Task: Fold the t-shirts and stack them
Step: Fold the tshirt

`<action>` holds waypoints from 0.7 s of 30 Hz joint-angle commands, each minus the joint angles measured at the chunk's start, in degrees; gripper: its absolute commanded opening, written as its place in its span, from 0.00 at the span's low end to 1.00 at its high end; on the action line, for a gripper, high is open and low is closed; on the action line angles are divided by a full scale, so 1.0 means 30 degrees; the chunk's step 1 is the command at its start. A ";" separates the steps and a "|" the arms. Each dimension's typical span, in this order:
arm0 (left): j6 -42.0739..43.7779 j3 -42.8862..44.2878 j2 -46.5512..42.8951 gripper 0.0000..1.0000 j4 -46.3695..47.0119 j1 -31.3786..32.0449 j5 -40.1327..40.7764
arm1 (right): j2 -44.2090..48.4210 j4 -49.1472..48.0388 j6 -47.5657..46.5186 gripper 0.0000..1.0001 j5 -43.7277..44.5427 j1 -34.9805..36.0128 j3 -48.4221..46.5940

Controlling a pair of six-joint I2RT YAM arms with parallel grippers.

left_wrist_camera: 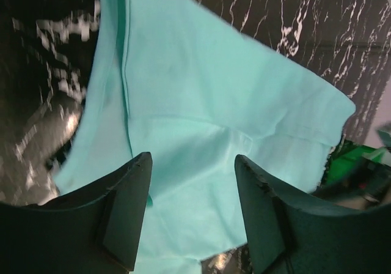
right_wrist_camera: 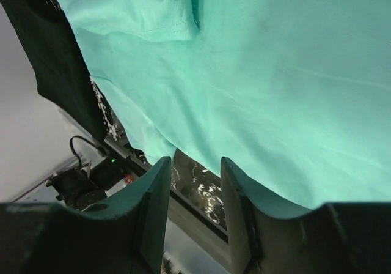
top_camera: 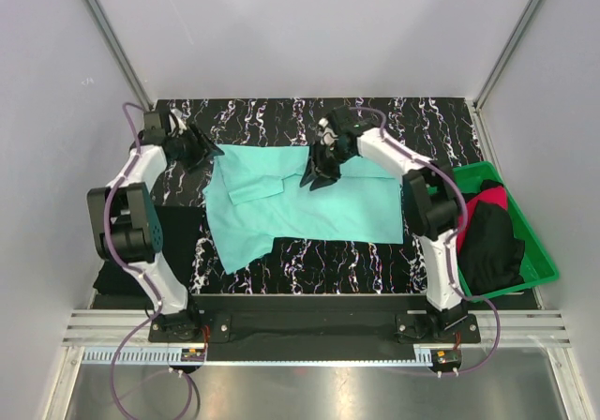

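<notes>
A turquoise-mint t-shirt (top_camera: 309,204) lies spread on the black marbled mat (top_camera: 403,120), with one sleeve folded inward at its upper left. My left gripper (top_camera: 208,153) hovers at the shirt's far-left corner. In the left wrist view this left gripper (left_wrist_camera: 192,164) is open, with only the cloth (left_wrist_camera: 201,90) below it. My right gripper (top_camera: 315,178) is over the shirt's top edge near the middle. Its jaws (right_wrist_camera: 195,167) are open and hold nothing, and the shirt (right_wrist_camera: 275,84) lies beneath. A black t-shirt (top_camera: 492,242) and a red-pink one (top_camera: 489,198) lie in the tray.
The green tray (top_camera: 542,268) stands at the right edge of the mat. A flat black cloth (top_camera: 173,242) lies at the mat's left side beside the left arm. Grey walls enclose the table on three sides.
</notes>
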State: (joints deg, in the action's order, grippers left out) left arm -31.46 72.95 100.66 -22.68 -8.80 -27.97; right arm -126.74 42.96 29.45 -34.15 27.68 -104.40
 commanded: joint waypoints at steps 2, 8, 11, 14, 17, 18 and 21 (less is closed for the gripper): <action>0.2634 0.2809 0.2447 0.60 0.0469 -0.0144 0.0532 | 0.3453 0.1091 -0.2636 0.45 0.2589 -0.1110 0.1950; 0.2695 0.5154 0.5232 0.58 0.0790 -0.0144 0.0768 | 0.4746 0.1061 -0.3254 0.45 0.3647 -0.3189 0.3335; 0.2461 0.6034 0.6229 0.56 0.1024 -0.0202 0.0709 | 0.4600 0.1003 -0.3430 0.43 0.3795 -0.3953 0.3102; 0.2198 0.6270 0.6668 0.56 0.1786 -0.0202 0.0591 | 0.4161 0.1061 -0.3519 0.43 0.3650 -0.4363 0.2751; 0.1817 0.6417 0.7196 0.53 0.2225 -0.0202 0.0592 | 0.3897 0.1032 -0.3431 0.42 0.3153 -0.4714 0.2545; 0.1700 0.6359 0.7314 0.51 0.2372 -0.0202 0.0505 | 0.3838 0.1032 -0.3460 0.42 0.3180 -0.4745 0.2515; 0.1173 0.6067 0.7607 0.46 0.3016 -0.0173 0.0037 | 0.3662 0.1003 -0.3577 0.42 0.3210 -0.4978 0.2398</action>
State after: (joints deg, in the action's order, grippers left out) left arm -26.63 89.67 122.45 -18.26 -9.02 -26.68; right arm -114.98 46.06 20.10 -24.51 13.39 -95.04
